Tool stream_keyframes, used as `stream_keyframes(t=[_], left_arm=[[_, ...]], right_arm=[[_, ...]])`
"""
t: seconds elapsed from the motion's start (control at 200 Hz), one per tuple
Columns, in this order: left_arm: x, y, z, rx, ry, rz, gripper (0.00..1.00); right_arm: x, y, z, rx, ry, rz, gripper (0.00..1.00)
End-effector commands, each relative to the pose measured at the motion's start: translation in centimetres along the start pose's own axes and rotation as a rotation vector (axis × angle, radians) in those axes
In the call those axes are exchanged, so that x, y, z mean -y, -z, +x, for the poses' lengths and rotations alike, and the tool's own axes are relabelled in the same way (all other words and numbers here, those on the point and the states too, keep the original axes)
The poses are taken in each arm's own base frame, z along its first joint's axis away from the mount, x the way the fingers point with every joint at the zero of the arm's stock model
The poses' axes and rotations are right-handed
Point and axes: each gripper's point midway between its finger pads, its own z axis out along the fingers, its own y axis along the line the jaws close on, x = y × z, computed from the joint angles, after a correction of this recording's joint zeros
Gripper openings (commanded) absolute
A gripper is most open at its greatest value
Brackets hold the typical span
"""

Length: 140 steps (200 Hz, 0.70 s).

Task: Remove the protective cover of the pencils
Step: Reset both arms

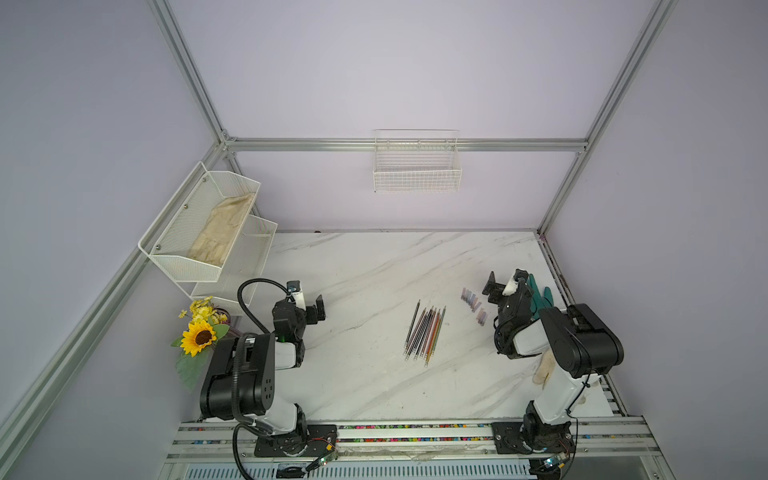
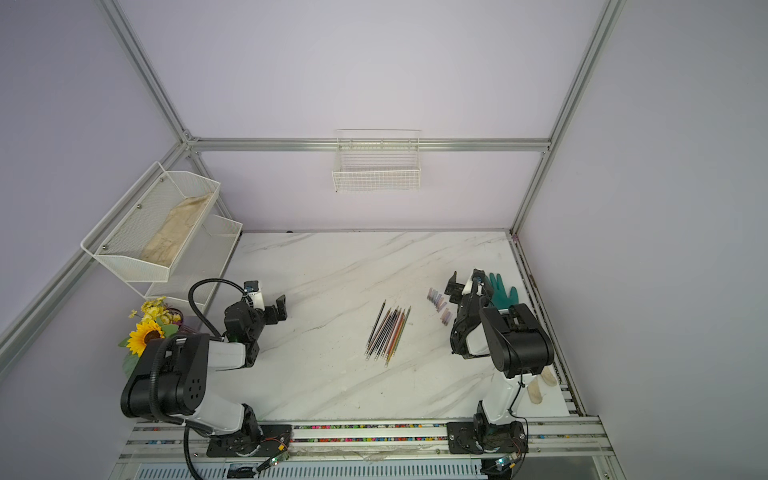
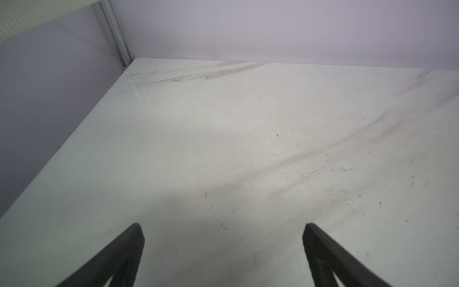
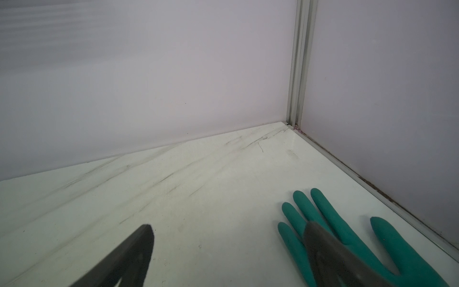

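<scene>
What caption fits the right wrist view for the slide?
Right gripper open over the marble table, one finger overlapping a green glove lying flat.

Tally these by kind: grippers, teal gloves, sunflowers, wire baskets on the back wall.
Grippers: 2 (left gripper, right gripper)
Teal glove: 1
Sunflower: 1
Wire basket: 1
Total: 5

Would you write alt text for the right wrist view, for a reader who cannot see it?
The right end effector, open and empty, hovers over a white marble table, with a teal rubber glove lying flat partly behind one jaw. Lilac walls meet at an aluminium corner post.
</scene>
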Motion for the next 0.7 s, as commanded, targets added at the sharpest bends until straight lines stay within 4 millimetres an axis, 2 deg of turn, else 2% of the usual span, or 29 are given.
stream_keyframes(t=[0.0,0.105,0.18,0.22,0.29,0.345,0.4,0.47,0.54,0.695], left_arm=[[1.4,0.1,-3.5,0.129,-0.031,0.094,1.0],[1.7,0.1,-3.4,0.125,-0.047,0.08,1.0],[3.6,0.6,-3.4,0.137,-0.111,0.152,1.0],[3.6,0.6,-3.4,0.138,-0.109,0.147,1.0],[3.0,0.4,-3.5,0.135,-0.081,0.139,1.0],[2.8,0.3,-3.5,0.136,-0.079,0.129,1.0],[2.8,0.4,-3.5,0.137,-0.08,0.13,1.0],[2.8,0.3,-3.4,0.131,-0.081,0.13,1.0],[2.8,0.3,-3.4,0.13,-0.08,0.13,1.0],[2.8,0.3,-3.4,0.131,-0.081,0.129,1.0]], right_arm=[[0.1,-0.1,-0.8,0.024,-0.01,0.012,0.97],[0.1,-0.1,-0.8,0.024,-0.01,0.012,0.97],[0.2,-0.1,-0.8,0.025,-0.008,0.014,0.97],[0.1,0.0,-1.0,0.033,0.0,0.005,0.97],[-2.9,0.7,-0.8,0.03,0.068,-0.181,0.97],[-3.1,1.0,-0.8,0.031,0.072,-0.205,0.97],[-2.0,0.3,-0.8,0.028,0.027,-0.132,0.97],[1.4,-0.3,-1.0,0.025,-0.057,0.03,0.97],[1.6,0.1,-1.1,0.032,-0.065,0.025,0.97],[1.5,-0.4,-1.0,0.022,-0.041,0.032,0.97]])
